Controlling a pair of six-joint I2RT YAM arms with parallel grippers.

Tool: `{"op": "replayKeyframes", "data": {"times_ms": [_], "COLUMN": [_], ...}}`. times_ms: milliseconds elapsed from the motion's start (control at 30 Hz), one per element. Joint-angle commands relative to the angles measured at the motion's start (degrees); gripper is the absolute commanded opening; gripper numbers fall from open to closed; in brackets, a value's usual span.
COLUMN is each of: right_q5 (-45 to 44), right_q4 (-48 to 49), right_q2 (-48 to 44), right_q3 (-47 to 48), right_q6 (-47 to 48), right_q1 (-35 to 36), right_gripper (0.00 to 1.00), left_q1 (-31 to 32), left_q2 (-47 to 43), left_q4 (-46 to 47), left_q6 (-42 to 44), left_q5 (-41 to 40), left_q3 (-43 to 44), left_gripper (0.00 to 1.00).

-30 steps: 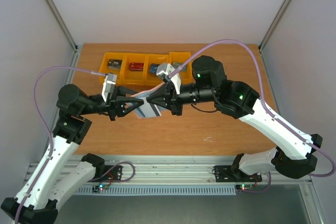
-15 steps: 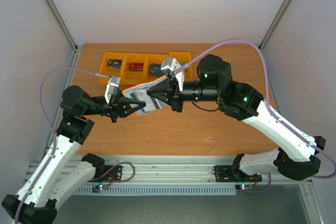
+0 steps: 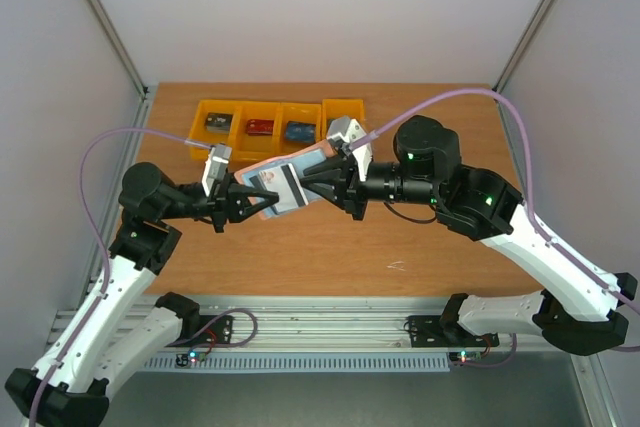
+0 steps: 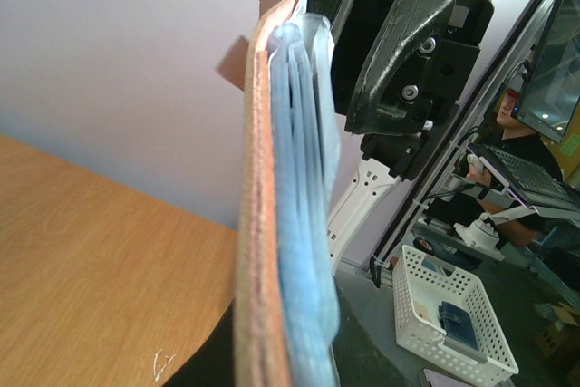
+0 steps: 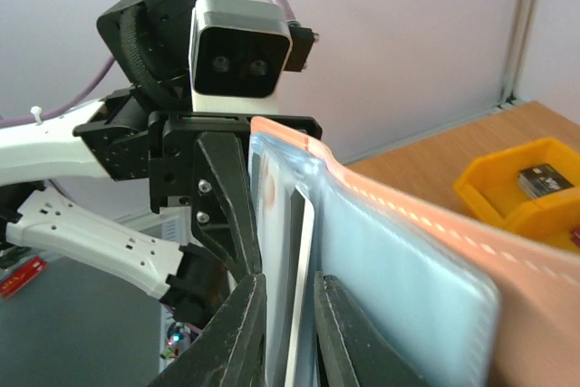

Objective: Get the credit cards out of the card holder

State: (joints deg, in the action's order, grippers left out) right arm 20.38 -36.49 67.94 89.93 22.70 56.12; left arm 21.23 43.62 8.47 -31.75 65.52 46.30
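The card holder (image 3: 300, 165) hangs in the air between both grippers, above the table. Its pinkish outer edge (image 4: 258, 224) and light blue pockets (image 4: 304, 224) show edge-on in the left wrist view. My left gripper (image 3: 258, 199) is shut on the holder's left end. My right gripper (image 3: 306, 179) comes from the right. In the right wrist view its fingers (image 5: 240, 333) are slightly open around the thin pale edge of a credit card (image 5: 304, 287) standing in a blue pocket (image 5: 399, 287). A whitish card face with a dark stripe (image 3: 287, 188) shows from above.
A row of orange bins (image 3: 280, 127) with small items stands at the back of the wooden table (image 3: 420, 257), just behind the held holder. One bin also shows in the right wrist view (image 5: 526, 183). The two arms nearly touch over the middle of the table.
The right arm has drawn back to the right. The holder has tilted so its pink edge and a card face show from above.
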Motion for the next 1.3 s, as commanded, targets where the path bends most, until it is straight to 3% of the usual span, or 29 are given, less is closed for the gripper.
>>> {"op": "replayKeyframes", "data": {"times_ms": [0,200,433,700,1267], "right_q5": [-2.6,-0.9,-2.4,-4.4,-3.8], "right_q4": [-3.7,-4.7,-4.5,-5.4,-6.9], "right_q2": [0.2,2.5,2.1,1.4,3.9], "right_q3": [0.0,0.8,0.5,1.2,3.6], "right_q6": [1.1,1.0,1.6,1.8,-0.1], "right_q1": [-0.2,-0.2,-0.2,-0.6,-0.9], "right_gripper": [0.15,0.17,0.11,0.16,0.13], "left_q1": [-0.1,-0.1,-0.1,-0.1,-0.1], "left_q2": [0.0,0.1,0.0,-0.3,-1.3], "left_q4": [4.8,4.5,4.6,4.4,-1.6], "left_q6": [-1.0,-0.7,-0.5,0.9,8.8], "left_q5": [0.0,-0.1,0.0,0.7,1.6], "left_q3": [0.0,0.2,0.2,0.2,1.6], "left_gripper": [0.0,0.0,0.0,0.0,0.0]}}
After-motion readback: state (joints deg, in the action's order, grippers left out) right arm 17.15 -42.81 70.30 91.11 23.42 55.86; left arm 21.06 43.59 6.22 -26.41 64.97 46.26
